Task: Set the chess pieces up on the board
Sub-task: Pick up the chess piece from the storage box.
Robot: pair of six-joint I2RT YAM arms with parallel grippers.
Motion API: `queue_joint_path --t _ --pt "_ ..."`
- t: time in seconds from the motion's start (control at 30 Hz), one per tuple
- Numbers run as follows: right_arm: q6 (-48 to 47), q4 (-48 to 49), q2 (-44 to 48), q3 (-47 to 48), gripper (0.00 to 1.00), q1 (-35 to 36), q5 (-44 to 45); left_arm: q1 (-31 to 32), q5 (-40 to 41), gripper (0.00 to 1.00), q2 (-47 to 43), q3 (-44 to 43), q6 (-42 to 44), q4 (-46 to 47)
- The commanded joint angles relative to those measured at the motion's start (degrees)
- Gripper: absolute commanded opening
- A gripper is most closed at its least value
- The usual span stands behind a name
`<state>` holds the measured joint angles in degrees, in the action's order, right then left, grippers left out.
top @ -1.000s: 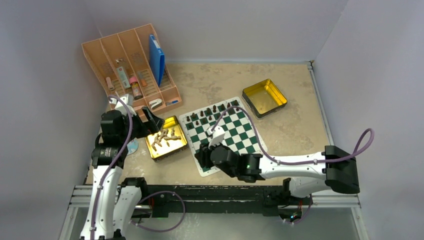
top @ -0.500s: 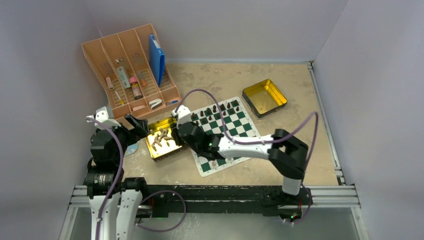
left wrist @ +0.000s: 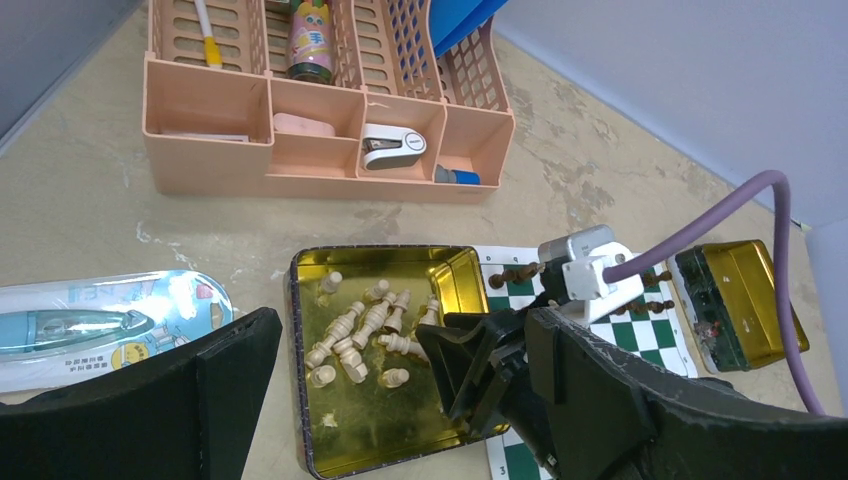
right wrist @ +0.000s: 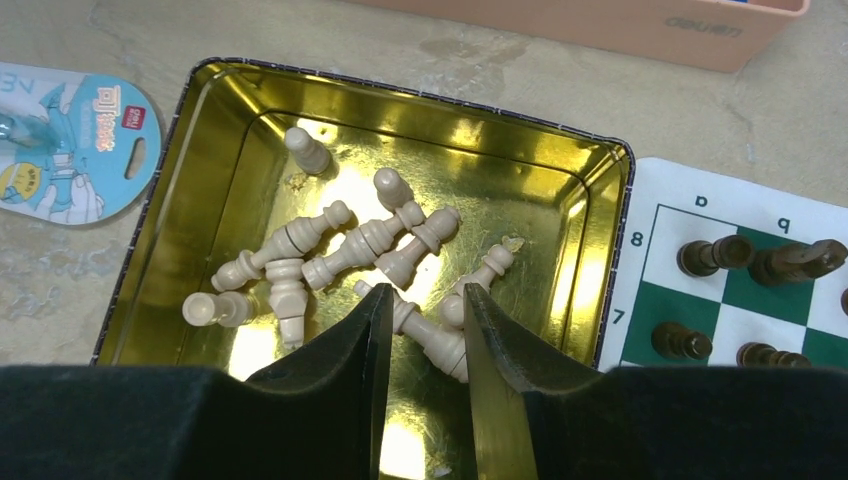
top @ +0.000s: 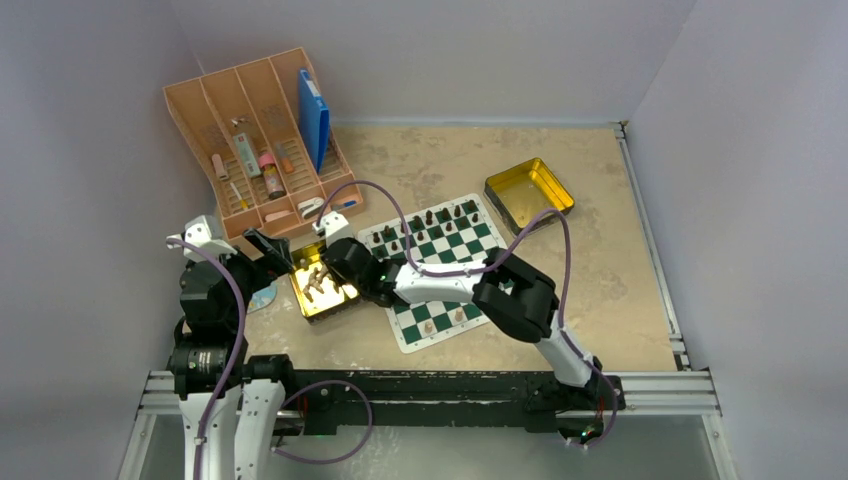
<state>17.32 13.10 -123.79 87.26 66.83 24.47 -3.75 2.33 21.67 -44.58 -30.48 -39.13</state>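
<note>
Roughly a dozen pale, turned chess pieces (right wrist: 350, 245) lie jumbled in the glossy gold tin (right wrist: 215, 110), mid-frame; board (right wrist: 745, 290) at right edge. Right gripper (right wrist: 424, 292) over them narrowly parted, left gripper (left wrist: 400, 335) wide.

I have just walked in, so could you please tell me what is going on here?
The right gripper hangs over the gold tin of light chess pieces, jaws slightly apart and empty, apparently about to pick one. The left gripper hovers open near the tin. On the board, dark pieces stand on the far rows; two light ones seem to stand near its front edge.
</note>
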Motion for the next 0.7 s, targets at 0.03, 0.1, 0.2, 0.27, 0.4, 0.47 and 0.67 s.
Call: queue_joint_path --t 0.03,0.1,0.2,0.27,0.4,0.47,0.67 --pt "-1.0 -1.1 -0.9 3.9 0.34 -0.5 1.0 -0.6 0.7 0.93 -0.6 -2.1 -0.6 0.6" --pt "-1.2 -1.9 -1.8 4.6 0.34 -0.5 1.8 -0.6 0.7 0.93 -0.6 -2.0 -0.6 0.5" --pt "-1.6 -2.6 -3.0 5.4 0.34 -0.5 3.4 -0.6 0.5 0.93 -0.6 -2.0 -0.6 0.6" --pt "-1.8 -2.2 -3.4 5.4 0.34 -0.7 3.7 -0.6 0.3 0.93 -0.5 -2.0 -0.5 0.8" --pt "-1.9 -2.0 -4.0 5.3 0.32 -0.9 3.3 -0.6 0.2 0.93 -0.5 -1.9 -0.5 0.7" --pt "-1.9 -1.9 -4.0 5.2 0.30 -1.0 3.2 -0.6 0.3 0.93 -0.5 -1.9 -0.5 0.7" --pt "-2.3 0.1 -2.4 3.6 0.19 -0.9 2.3 -0.6 0.1 0.93 -0.3 -1.9 -0.5 0.7"
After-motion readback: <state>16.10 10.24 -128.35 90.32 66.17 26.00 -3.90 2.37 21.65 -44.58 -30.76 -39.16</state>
